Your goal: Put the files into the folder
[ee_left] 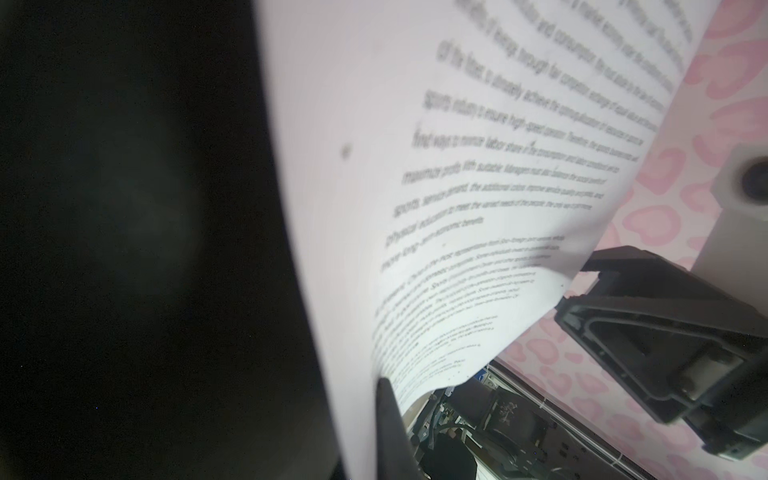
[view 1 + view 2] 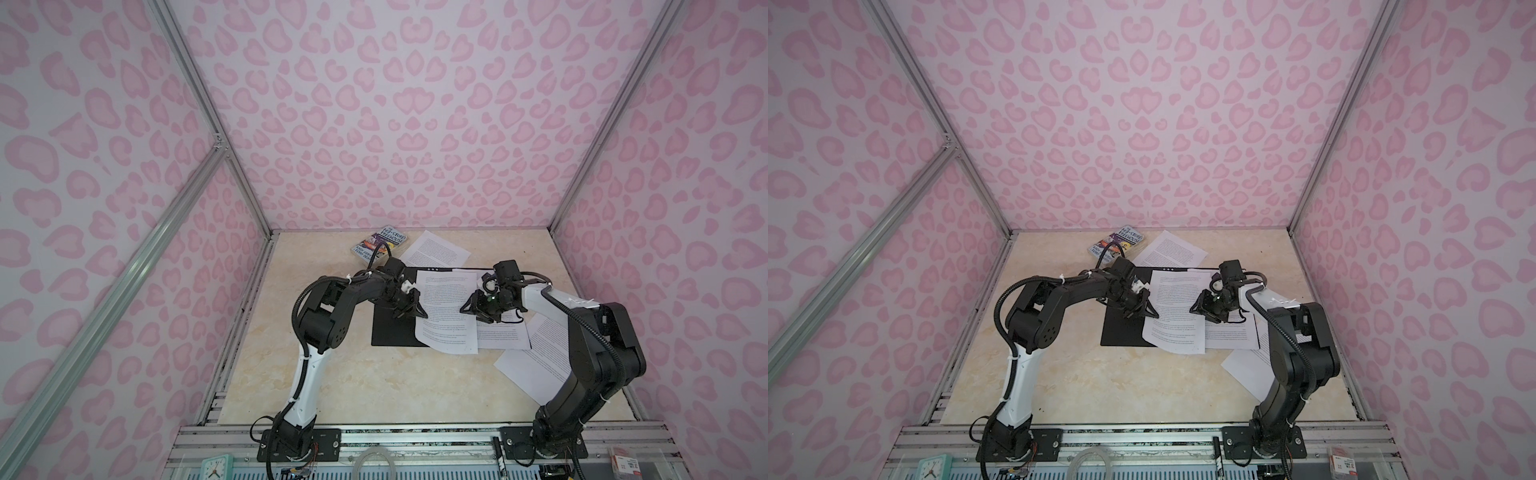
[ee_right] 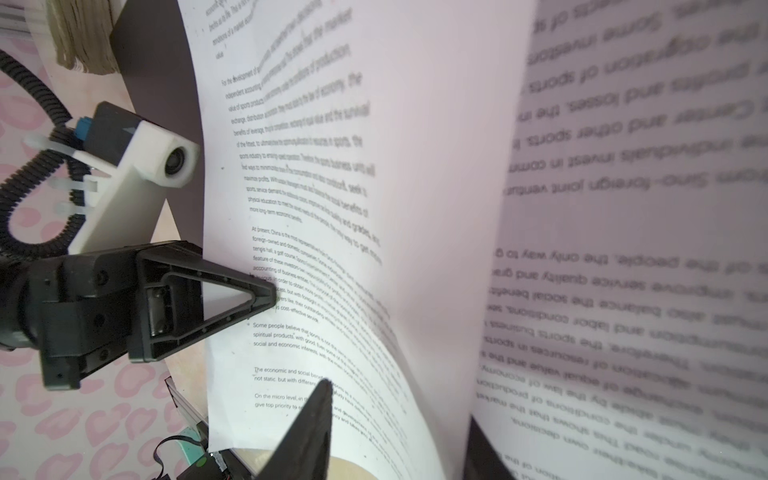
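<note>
The folder [image 2: 390,328] lies open in mid-table, black inside up, in both top views. One of the files, a printed sheet [image 2: 446,316], covers its middle. More files [image 2: 505,336] lie under it and to the right, one file [image 2: 436,249] lies behind, and another file [image 2: 536,357] near the right arm. My left gripper [image 2: 419,311] is shut on the top sheet's left edge [image 3: 216,291]; one finger [image 1: 390,428] shows beside the lifted page. My right gripper [image 3: 399,401] stands partly open, with a raised fold of paper [image 3: 415,332] between its fingers.
A colourful paperback book [image 2: 380,247] lies at the back, left of the far sheet. Pink patterned walls close in the table on three sides. A small clock [image 2: 216,467] and loose parts sit on the front rail below the arm bases.
</note>
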Motion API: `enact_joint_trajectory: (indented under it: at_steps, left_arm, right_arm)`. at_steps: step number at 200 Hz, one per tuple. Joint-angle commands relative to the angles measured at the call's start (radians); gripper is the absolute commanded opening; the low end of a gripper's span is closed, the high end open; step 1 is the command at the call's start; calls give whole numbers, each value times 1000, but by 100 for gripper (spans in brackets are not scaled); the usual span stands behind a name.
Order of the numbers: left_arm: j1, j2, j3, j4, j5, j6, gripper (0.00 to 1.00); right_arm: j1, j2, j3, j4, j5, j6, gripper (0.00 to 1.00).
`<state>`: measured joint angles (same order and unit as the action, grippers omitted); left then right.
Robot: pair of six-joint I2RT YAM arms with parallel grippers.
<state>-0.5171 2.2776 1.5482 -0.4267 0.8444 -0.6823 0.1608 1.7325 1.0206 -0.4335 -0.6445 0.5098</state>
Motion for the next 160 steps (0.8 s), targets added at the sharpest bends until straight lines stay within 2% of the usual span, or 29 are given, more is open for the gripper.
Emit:
enact_joint_trajectory:
  at_steps: [1, 48, 81, 91, 97, 111, 125, 131, 134, 135, 160]
  left_arm:
    - [0, 19, -7, -11, -62, -5, 4]
    - [0, 10, -24, 8, -56, -11, 4]
    - [2, -6, -33, 22, -47, -14, 4]
    - [2, -21, -33, 25, -40, -16, 6]
    - [2, -36, -33, 29, -34, -17, 11]
    - [2, -93, -33, 43, -34, -13, 34]
    - [2, -155, -29, 40, -60, 3, 57]
    - [2, -181, -27, 41, -67, 9, 75]
    - [2, -194, -27, 42, -71, 11, 95]
    - [2, -199, -27, 42, -72, 12, 99]
    - [2, -300, -34, 57, -81, 17, 98]
  right_arm:
    - [0, -4, -8, 1, -15, -1, 35]
    - [0, 2, -21, 0, 10, -6, 21]
    - [-3, -2, -4, -34, 23, -28, 0]
    - [-6, -16, 12, -65, 39, -45, 0]
    - [-10, -27, 27, -86, 46, -56, 0]
    - [-20, -55, 65, -154, 71, -94, 0]
    - [-31, -70, 117, -263, 143, -145, 0]
    - [-35, -68, 147, -315, 180, -174, 0]
    - [-36, -66, 157, -341, 200, -189, 0]
    - [-37, -66, 163, -349, 207, -194, 0]
    - [-44, -44, 259, -501, 418, -277, 0]
